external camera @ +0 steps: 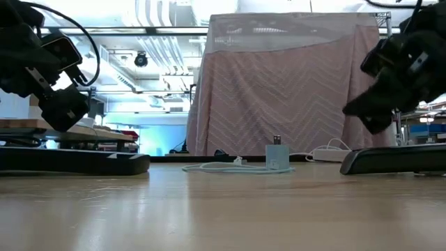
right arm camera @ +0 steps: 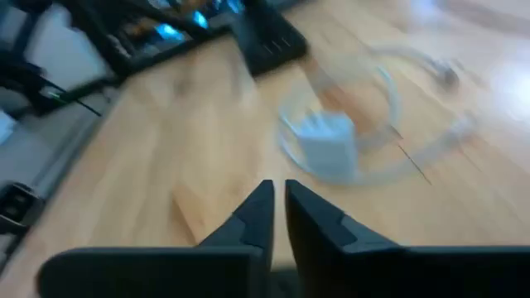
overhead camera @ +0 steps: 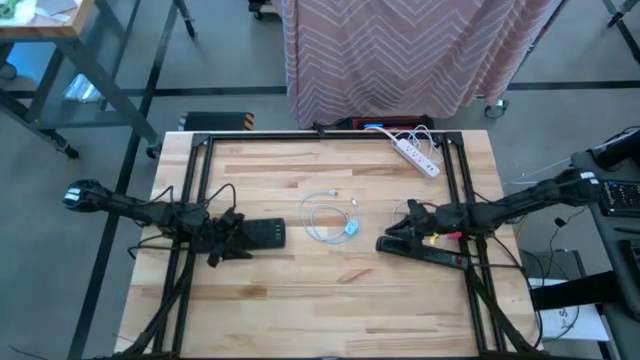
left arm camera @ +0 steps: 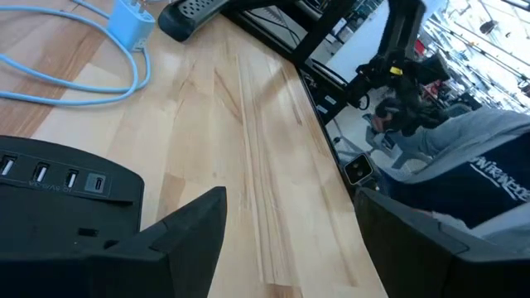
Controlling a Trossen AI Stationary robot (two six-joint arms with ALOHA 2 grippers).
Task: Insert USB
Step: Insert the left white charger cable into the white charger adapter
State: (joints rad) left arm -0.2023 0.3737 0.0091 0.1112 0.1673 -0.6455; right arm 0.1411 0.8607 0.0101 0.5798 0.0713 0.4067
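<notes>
Charger plug (overhead camera: 351,229): on desk (overhead camera: 300,300), nine o'clock of right hand (overhead camera: 392,241), the nearer.
Right hand: nearly closed, empty.
Left hand (overhead camera: 236,248): partly open, empty.

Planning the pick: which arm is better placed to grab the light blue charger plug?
Right, probably. The right gripper points at the light blue charger plug, empty; the left gripper is open beside the black USB hub.

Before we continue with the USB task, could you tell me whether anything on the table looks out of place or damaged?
Nothing stands out. The white cable with its blue charger block lies loosely coiled mid-table, and nothing looks damaged or spilled.
</notes>
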